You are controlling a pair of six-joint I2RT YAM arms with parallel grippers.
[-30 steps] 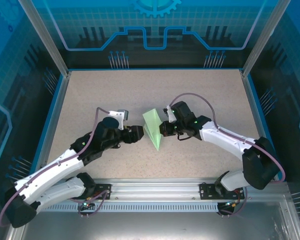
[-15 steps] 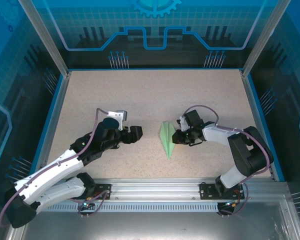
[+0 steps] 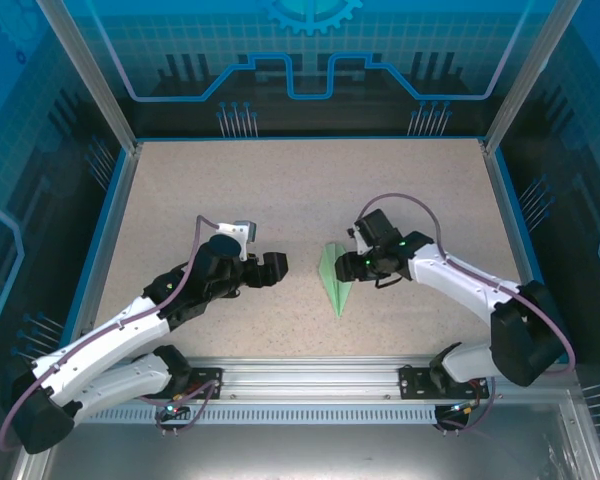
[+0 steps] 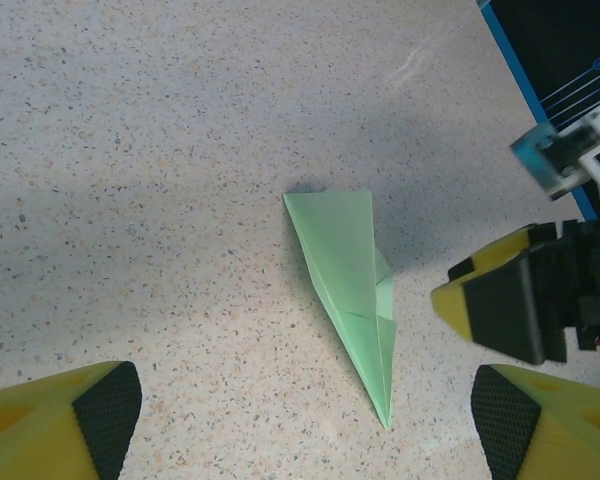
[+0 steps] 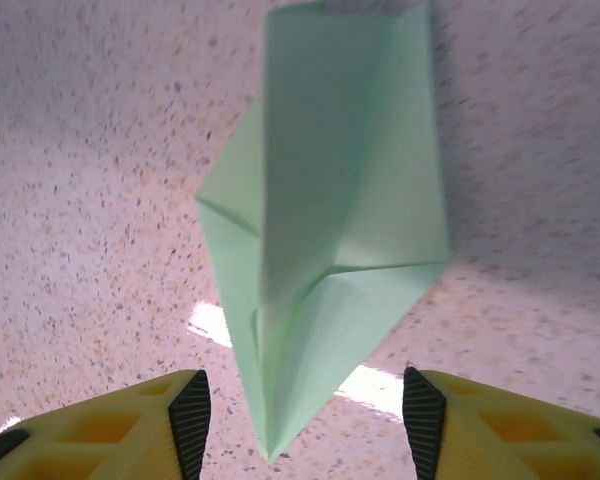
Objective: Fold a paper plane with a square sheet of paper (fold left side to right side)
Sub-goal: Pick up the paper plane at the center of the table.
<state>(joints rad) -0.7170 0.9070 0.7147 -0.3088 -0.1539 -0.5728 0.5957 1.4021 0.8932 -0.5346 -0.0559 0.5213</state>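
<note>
A speckled beige tabletop fills the blue-walled work cell, with the two arms reaching in from its near edge. The paper plane, a slim dart of pale mint-green paper, lies flat near the middle, its pointed tip toward the arms' bases and its blunt end toward the far wall. The left gripper sits apart to the plane's left, jaws spread and grasping nothing. The right gripper sits just beside the plane's right edge, also spread; its wrist view shows the dart's tip between its two yellow fingers.
</note>
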